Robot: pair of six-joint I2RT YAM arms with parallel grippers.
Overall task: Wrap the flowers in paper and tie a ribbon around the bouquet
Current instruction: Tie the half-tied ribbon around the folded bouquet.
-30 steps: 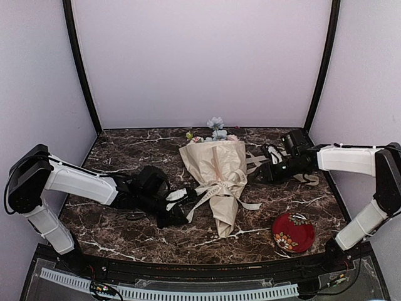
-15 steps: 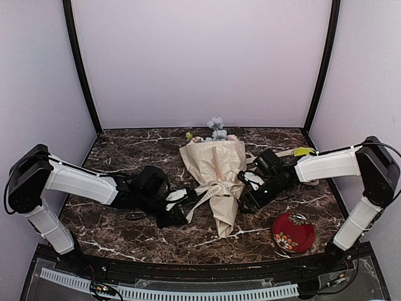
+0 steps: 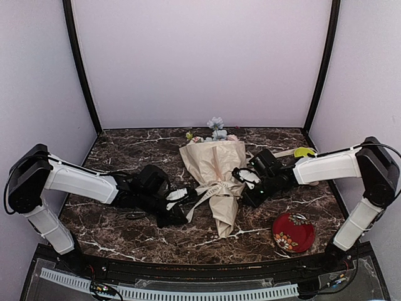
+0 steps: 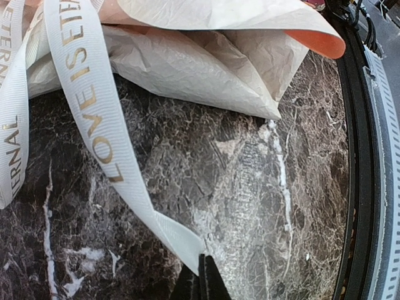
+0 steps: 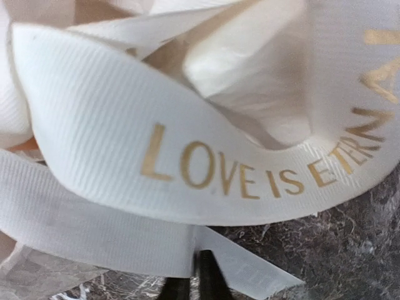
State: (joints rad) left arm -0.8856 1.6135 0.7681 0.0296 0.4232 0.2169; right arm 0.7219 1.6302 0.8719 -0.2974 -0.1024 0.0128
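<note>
Bouquet (image 3: pixel 213 164): cream wrapped cone lying mid-tabletop (image 3: pixel 125 157), its point toward the near edge and the flowers (image 3: pixel 216 128) at the far, wide end.
Ribbon (image 3: pixel 216 186): cream, gold-lettered, looped round the cone's waist.
Left tool (image 3: pixel 187 197): closed, pinching a ribbon tail. The arm is stretched low and rightward across the tabletop.
Right tool (image 3: pixel 240 178): tips together on a ribbon tail's edge, just right of the cone. The arm reaches leftward with its elbow raised.
Red round flower-patterned object (image 3: pixel 293 232): near right.
</note>
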